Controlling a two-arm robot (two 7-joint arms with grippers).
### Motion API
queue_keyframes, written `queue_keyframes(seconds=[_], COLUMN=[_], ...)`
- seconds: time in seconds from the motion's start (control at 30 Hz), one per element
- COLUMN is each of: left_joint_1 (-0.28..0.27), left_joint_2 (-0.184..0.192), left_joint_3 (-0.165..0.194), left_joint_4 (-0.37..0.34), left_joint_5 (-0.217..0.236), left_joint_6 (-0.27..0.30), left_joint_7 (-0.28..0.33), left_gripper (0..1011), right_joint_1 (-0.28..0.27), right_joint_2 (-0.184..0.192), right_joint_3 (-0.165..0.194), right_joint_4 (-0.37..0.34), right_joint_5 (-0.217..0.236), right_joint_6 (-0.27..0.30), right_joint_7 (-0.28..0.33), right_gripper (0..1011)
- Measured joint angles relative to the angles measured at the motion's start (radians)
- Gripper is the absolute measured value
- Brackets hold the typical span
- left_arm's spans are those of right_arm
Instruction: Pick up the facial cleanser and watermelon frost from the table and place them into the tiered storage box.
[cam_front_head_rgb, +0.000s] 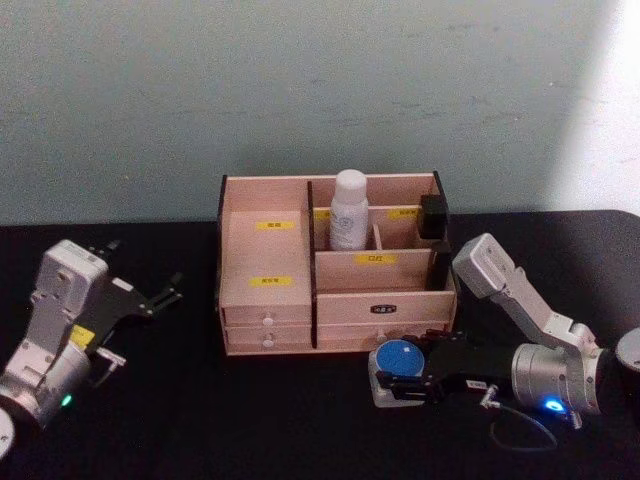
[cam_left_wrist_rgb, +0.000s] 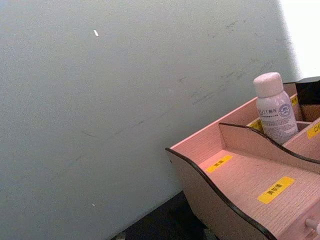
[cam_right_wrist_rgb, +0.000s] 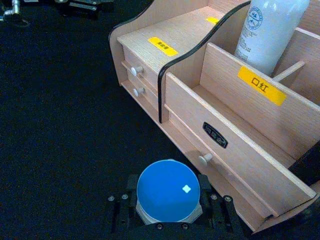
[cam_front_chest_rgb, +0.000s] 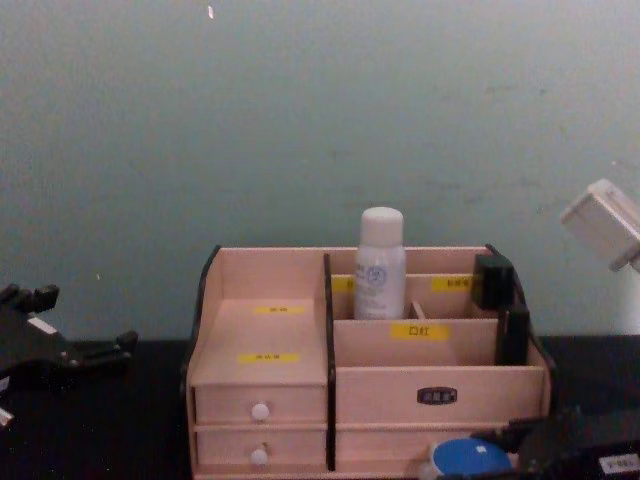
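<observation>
The tiered storage box (cam_front_head_rgb: 250, 255) (cam_left_wrist_rgb: 240, 180) (cam_right_wrist_rgb: 240, 145) (cam_front_chest_rgb: 240, 330) stands mid-table. A white bottle, the facial cleanser (cam_front_head_rgb: 349, 210) (cam_left_wrist_rgb: 274, 107) (cam_right_wrist_rgb: 270, 30) (cam_front_chest_rgb: 380, 265), stands upright in its rear middle compartment. On the table just in front of the box's right drawers sits the watermelon frost (cam_front_head_rgb: 398, 358) (cam_right_wrist_rgb: 167, 191) (cam_front_chest_rgb: 465, 460), a small pale container with a round blue lid. My right gripper (cam_front_head_rgb: 395, 375) (cam_right_wrist_rgb: 167, 215) has its black fingers pressed against both sides of it. Off to the left of the box, my left gripper (cam_front_head_rgb: 168, 293) is held open, gripping nothing.
A black object (cam_front_head_rgb: 435, 215) (cam_front_chest_rgb: 495, 280) stands in the box's right-hand compartments. At the table's far right edge is a grey round joint of my right arm. A pale green wall rises right behind the box. Black tabletop lies bare between the left gripper and the box.
</observation>
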Motion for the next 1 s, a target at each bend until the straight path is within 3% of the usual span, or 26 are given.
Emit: queue_keyframes(seconds=[0.37, 1.0], left_joint_1=[0.0, 0.0], left_joint_2=[0.0, 0.0], left_joint_3=[0.0, 0.0], left_joint_4=[0.0, 0.0], left_joint_5=[0.0, 0.0], left_joint_6=[0.0, 0.0], left_joint_7=[0.0, 0.0], left_gripper=[1001, 1001], right_joint_1=[0.0, -0.024], right_joint_2=[0.0, 0.075], right_joint_3=[0.0, 0.04], right_joint_4=[-0.001, -0.107], right_joint_5=[0.002, 0.071], right_joint_6=[0.0, -0.014], right_joint_7=[0.001, 0.041], right_gripper=[722, 721])
